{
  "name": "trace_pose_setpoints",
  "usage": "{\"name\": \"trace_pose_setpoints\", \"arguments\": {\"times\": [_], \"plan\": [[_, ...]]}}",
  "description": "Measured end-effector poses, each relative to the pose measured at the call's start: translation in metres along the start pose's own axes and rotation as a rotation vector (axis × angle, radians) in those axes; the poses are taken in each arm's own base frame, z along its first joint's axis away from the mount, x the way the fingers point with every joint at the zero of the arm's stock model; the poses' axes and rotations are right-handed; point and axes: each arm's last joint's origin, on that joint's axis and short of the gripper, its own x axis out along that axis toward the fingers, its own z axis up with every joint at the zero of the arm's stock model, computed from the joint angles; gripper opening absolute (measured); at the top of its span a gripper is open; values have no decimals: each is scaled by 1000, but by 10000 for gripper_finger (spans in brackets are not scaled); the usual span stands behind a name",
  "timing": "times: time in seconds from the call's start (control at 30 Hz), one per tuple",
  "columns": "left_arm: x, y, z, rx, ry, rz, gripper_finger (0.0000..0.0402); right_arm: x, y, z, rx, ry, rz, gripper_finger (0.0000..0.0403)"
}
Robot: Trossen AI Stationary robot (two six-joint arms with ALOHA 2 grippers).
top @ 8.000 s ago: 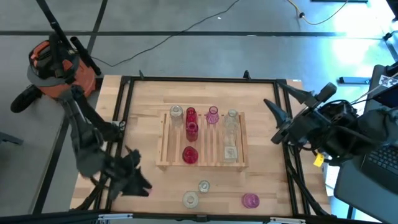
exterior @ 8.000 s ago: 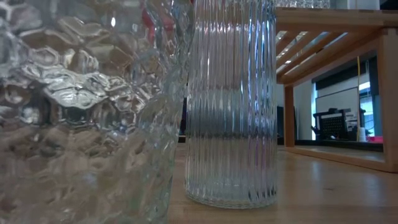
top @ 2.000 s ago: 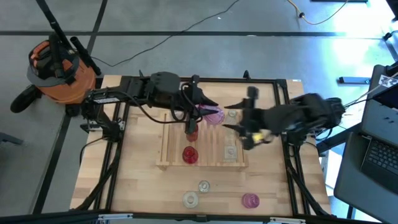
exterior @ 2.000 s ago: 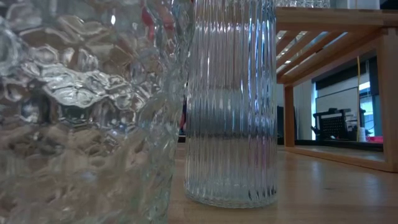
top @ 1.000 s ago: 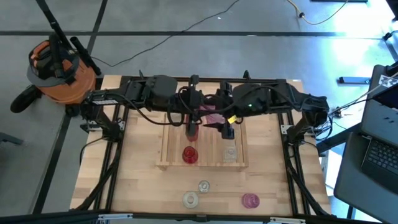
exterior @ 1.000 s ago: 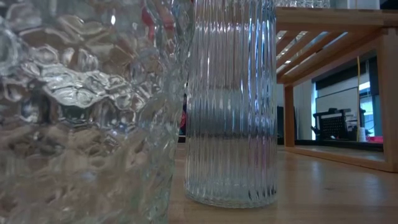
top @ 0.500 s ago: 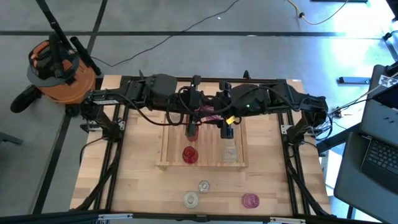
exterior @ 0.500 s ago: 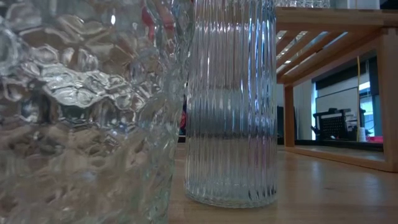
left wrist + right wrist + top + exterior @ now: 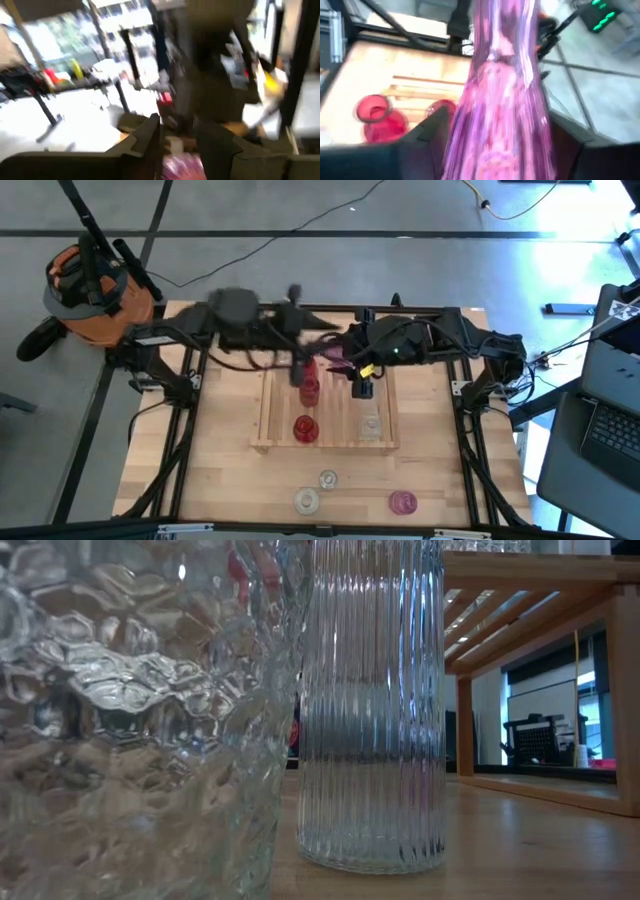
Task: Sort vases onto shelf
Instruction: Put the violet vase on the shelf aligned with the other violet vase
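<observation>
Right gripper (image 9: pixel 495 150) over the shelf's (image 9: pixel 268 420) far edge, fingers clamped on a pink vase (image 9: pixel 502 95), left gripper (image 9: pixel 300 330) blurred beside it — finger state unreadable — red vases (image 9: pixel 306 428) on the slats

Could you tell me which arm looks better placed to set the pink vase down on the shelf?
The right. Its wrist view shows the pink vase filling the gap between its fingers, so the right gripper seems to hold it above the shelf. The left gripper is blurred at the shelf's far edge.
</observation>
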Motion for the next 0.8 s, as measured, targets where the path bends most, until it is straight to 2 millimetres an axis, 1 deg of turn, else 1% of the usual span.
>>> {"name": "trace_pose_setpoints", "arguments": {"times": [0.07, 0.13, 0.23, 0.4, 0.5, 0.63, 0.8], "plan": [[-14, 6, 12, -33, -74, 26, 114, -1, 3, 1, 5, 1, -45, 221], [-30, 12, 20, -62, -107, 53, 114, -3, 5, 1, 14, -2, -108, 221], [-41, 16, 25, -99, -128, 94, 115, -5, 8, 3, 17, -7, -220, 221], [-48, 19, 26, -114, -127, 104, 116, -10, 9, 12, 61, -77, -443, 221], [-46, 18, 22, -114, -84, 99, 124, -11, 9, 17, 94, -119, -562, 221], [-37, 18, 12, -102, -12, 93, 161, -10, 8, 17, 104, -119, -587, 221], [-34, 27, 11, -206, -17, 134, 233, -5, 9, 18, 108, -115, -610, 221]]}}
